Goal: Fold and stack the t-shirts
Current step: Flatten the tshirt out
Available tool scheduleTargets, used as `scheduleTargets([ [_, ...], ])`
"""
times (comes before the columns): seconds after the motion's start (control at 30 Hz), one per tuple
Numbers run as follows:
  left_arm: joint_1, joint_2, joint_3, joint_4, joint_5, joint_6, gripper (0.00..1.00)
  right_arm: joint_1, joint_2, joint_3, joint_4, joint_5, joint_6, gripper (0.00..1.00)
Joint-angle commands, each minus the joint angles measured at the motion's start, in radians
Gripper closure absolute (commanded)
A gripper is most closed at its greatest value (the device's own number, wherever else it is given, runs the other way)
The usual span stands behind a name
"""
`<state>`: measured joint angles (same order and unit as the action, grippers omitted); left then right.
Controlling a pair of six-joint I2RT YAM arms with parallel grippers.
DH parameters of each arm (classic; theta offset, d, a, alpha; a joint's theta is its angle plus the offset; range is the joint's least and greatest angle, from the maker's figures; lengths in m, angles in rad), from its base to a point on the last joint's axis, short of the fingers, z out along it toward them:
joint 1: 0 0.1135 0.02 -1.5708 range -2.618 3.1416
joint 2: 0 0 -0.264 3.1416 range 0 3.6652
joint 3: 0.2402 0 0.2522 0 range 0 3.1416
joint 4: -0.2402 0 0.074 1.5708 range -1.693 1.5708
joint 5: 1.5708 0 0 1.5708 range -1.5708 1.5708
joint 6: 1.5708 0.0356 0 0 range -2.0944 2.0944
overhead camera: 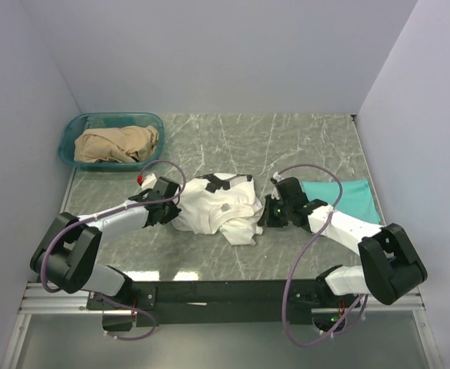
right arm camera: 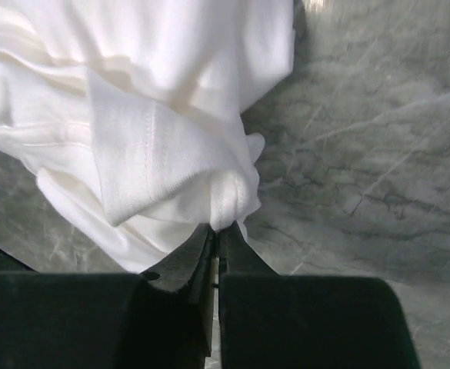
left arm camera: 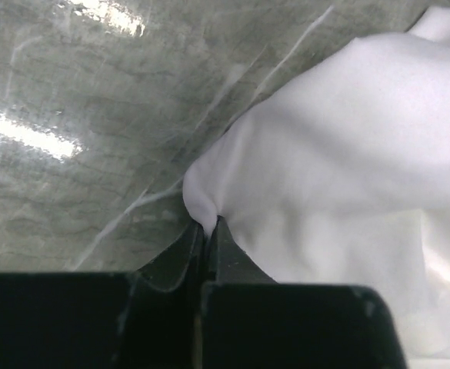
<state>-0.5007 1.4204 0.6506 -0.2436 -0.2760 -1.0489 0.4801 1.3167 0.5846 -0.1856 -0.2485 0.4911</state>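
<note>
White t-shirt (overhead camera: pixel 218 206): crumpled in a loose heap on the table (overhead camera: pixel 301 142), between the two arms. Black print patches show along its far edge.
Teal t-shirt (overhead camera: pixel 351 196): to the right of the white t-shirt, beyond the right arm. It lies fairly flat and does not touch the white heap.
Left pincer (left arm camera: pixel 208 227): tips closed together on a small nub of cloth at the white t-shirt's left edge, low over the table.
Right pincer (right arm camera: pixel 216 231): tips closed on a bunched fold at the white t-shirt's right edge, with a stitched hem just beside the pinch.
Handling: we judge the cloth light, limp and without any stiffness. It will sag and drape from whatever points hold it. A thin nip may slide out or catch only one layer.
Where to hold: we would take hems, shoulder seams or corners, where the doubled fabric gives more bite. We cannot tell which part of the garment each pinch is on.
Basket (overhead camera: pixel 69 140): teal plastic, far left and behind the white t-shirt. It holds a rumpled tan cloth (overhead camera: pixel 118 144), and we see nothing else inside.
Step in hand: we judge it to be drawing the heap apart to spread it before folding.
</note>
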Motion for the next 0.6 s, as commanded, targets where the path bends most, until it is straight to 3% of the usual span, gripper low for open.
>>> scheduleTargets([
  [0.0, -0.001, -0.058, 0.026, -0.051, 0.011, 0.044, 0.99, 0.009, -0.063, 0.081, -0.017, 0.061, -0.034, 1.00],
  [0.23, -0.001, -0.285, 0.112, -0.033, 0.003, 0.108, 0.99, 0.009, -0.238, 0.251, -0.185, 0.260, -0.097, 1.00],
  [0.57, -0.002, -0.394, 0.587, -0.074, -0.022, 0.237, 0.99, 0.008, -0.401, 0.700, -0.379, 0.430, -0.218, 1.00],
])
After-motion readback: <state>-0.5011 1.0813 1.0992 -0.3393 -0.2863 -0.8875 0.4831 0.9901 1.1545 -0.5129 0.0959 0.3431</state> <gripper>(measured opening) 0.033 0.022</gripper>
